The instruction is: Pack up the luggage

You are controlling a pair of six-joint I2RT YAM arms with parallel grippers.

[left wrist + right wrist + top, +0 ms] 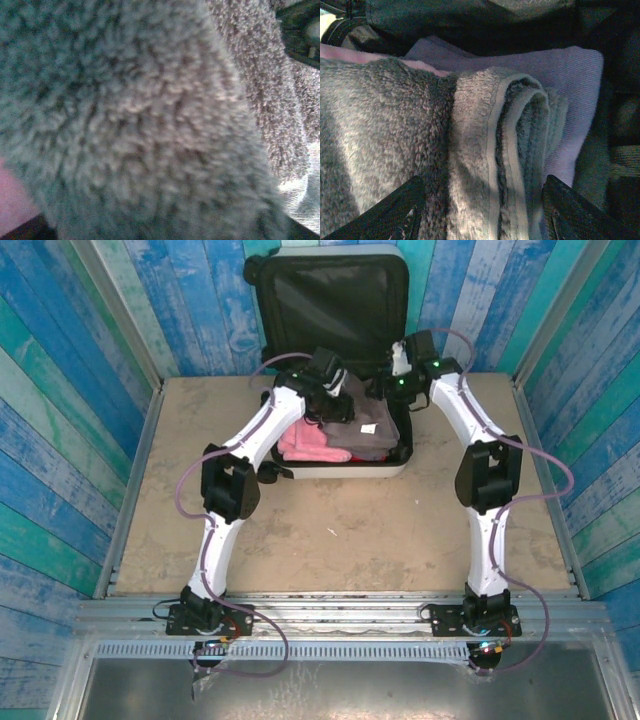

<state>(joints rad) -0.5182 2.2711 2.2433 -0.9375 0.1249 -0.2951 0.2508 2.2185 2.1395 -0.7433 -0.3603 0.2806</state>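
Pale, stone-look worktop [340, 530], with blue plank walls on three sides. At its far middle, the luggage [330, 310] — open, lid upright against the back wall with the black lining bared, white lower shell flat on the worktop. Inside the shell, folded laundry: grey fleecy towel [365, 415] on top at right, pink towel [305, 443] just beside it at left, lavender cloth [570, 80] under the grey fold. Both arms bent in over the shell. Right hand [482, 185] low over the grey towel's folded edge, fingers [400, 210] spread wide to either side of the fold — open. Left hand [335, 390] close against the grey pile, fleece blurred at the wrist; open. Small white tag [368, 427] on the grey towel.
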